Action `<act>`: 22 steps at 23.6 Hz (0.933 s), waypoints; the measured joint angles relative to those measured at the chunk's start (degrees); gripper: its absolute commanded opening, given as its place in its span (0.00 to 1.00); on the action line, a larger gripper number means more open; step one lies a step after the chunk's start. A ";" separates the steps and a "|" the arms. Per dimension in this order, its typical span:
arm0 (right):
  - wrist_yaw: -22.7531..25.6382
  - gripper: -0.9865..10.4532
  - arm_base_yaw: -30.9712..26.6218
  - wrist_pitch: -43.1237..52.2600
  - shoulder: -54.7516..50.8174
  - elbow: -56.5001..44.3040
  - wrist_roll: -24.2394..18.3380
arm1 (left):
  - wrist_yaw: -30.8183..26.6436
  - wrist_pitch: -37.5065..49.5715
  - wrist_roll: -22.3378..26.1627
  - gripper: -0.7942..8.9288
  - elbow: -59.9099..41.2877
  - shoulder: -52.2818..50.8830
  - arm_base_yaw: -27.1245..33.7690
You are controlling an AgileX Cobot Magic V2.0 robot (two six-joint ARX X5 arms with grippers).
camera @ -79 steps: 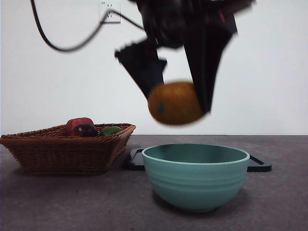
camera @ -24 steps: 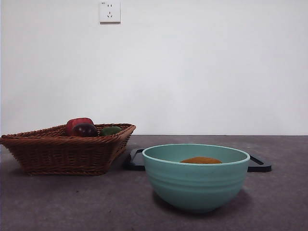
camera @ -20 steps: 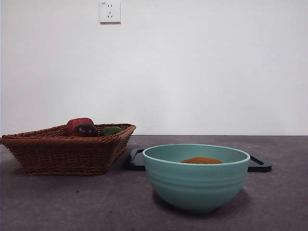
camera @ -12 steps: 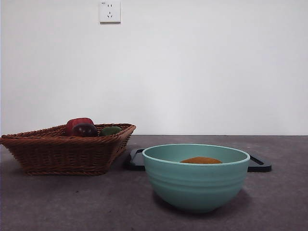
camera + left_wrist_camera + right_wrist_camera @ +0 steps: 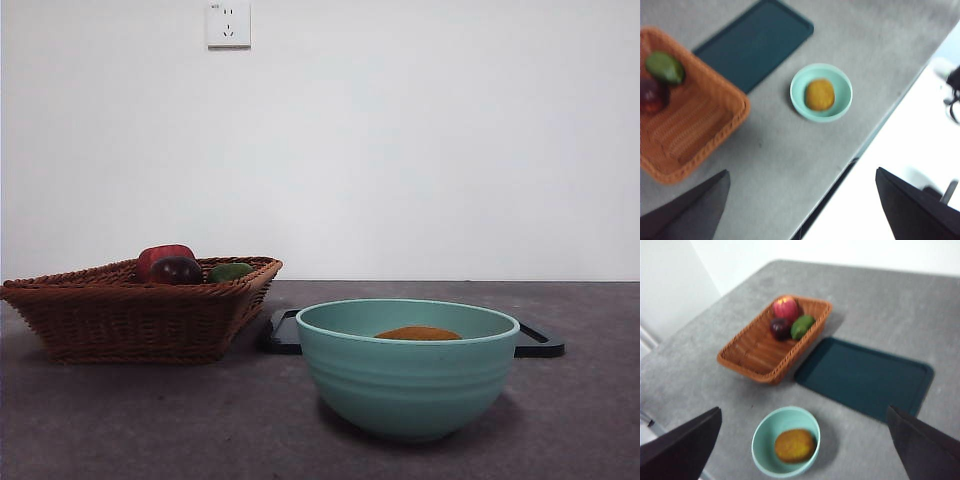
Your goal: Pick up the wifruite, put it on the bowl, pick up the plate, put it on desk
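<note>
Wifruite (image 5: 795, 445) sits inside bowl (image 5: 786, 441) on desk (image 5: 150, 420). Left gripper (image 5: 800, 210) and right gripper (image 5: 805, 450) high, jaws wide, empty. Tray (image 5: 865, 377) apparently lies flat: risk of jaws slipping off its thin rim

We see the front view sharp and evenly lit, with soft shadows on the desk (image 5: 150, 420) under the bowl (image 5: 407, 375) and beside the basket (image 5: 130, 315). Both wrist views are blurred and softly focused. In the left wrist view the area beyond the desk edge washes out to white.
</note>
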 measured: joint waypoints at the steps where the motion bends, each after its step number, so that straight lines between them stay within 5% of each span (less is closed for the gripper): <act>1: 0.04 0.58 0.00 -0.90 0.02 0.00 0.00 | 0.00 0.09 -0.02 0.56 -0.83 -1.11 0.00; 12: -3.04 0.58 0.81 -6.60 5.29 0.00 2.60 | -0.02 3.87 -1.11 0.56 -5.44 -14.62 0.00; 18: -2.89 0.58 8.61 -5.99 17.22 0.00 6.14 | 0.00 7.39 -1.73 0.56 -5.68 -14.91 0.00; 22: 3.72 0.58 14.34 -5.38 26.34 0.00 8.79 | -0.02 9.49 -1.99 0.56 -5.68 -14.91 0.00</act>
